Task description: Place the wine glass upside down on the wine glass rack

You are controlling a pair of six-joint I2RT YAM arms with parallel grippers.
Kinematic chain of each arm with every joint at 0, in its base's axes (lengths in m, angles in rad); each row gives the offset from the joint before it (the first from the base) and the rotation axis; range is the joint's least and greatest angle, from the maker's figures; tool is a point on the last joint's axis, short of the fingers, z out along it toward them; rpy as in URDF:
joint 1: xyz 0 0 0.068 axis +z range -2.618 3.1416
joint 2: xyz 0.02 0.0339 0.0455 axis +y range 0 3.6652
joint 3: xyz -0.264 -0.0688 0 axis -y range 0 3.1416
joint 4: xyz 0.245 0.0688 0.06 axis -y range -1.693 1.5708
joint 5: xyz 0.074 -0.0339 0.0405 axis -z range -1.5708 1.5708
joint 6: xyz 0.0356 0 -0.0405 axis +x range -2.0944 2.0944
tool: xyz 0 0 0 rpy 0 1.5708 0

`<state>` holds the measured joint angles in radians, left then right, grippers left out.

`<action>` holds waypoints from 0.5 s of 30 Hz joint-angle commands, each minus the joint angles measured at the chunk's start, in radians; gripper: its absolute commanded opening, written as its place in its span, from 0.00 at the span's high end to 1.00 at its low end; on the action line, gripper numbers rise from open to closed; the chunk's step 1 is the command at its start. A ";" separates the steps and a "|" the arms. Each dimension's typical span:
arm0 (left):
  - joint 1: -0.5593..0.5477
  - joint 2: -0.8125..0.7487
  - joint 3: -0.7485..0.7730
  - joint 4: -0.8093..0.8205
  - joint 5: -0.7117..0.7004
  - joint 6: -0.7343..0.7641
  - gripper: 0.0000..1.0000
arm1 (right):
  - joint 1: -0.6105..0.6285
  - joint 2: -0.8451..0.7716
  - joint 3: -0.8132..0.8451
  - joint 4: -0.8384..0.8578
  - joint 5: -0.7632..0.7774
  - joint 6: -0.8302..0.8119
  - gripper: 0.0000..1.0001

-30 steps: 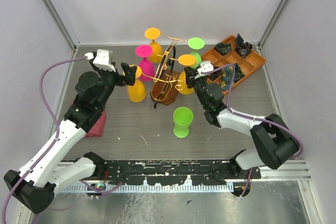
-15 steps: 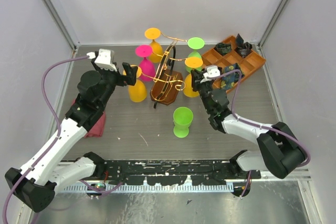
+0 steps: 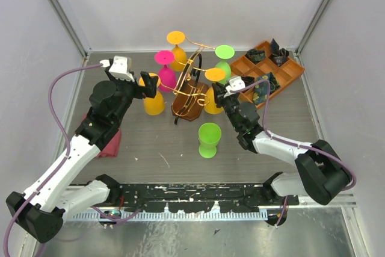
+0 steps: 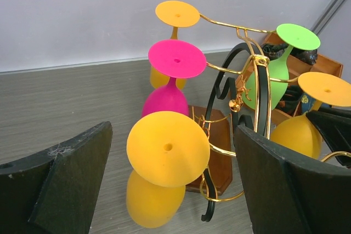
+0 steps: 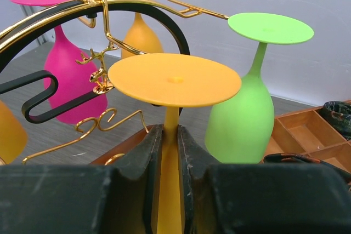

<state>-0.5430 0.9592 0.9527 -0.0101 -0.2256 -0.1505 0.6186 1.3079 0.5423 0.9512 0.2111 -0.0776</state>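
the orange wine glass (image 5: 174, 79) is upside down, foot up, just at the right side of the wine glass rack (image 3: 187, 91). the right gripper (image 5: 170, 135) has its fingers pinched on the stem. across the rack, the left gripper (image 3: 146, 84) hangs with fingers spread wide either side of a second orange glass (image 4: 164, 149), not touching it. a green glass (image 3: 209, 139) stands upright in front.

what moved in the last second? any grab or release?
The right gripper, shut on the orange glass at its stem, swung it slightly right, then back toward the rack. Nothing was grabbed or released. The left gripper stays open, the rack has shifted slightly left, and the standing green glass is unmoved.
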 commanded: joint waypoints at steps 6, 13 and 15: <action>0.005 0.003 0.001 0.001 0.013 -0.012 0.02 | 0.016 -0.090 0.006 -0.057 0.074 -0.022 0.62; 0.004 0.008 0.057 -0.001 0.064 0.001 0.02 | 0.016 -0.177 -0.047 -0.119 0.130 -0.028 0.50; 0.005 0.007 0.084 -0.002 0.115 0.015 0.02 | 0.016 -0.216 -0.068 -0.149 0.145 -0.019 0.49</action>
<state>-0.5430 0.9665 0.9638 -0.0181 -0.1947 -0.1574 0.6292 1.1667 0.5041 0.8272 0.3004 -0.0933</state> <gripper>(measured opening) 0.982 0.500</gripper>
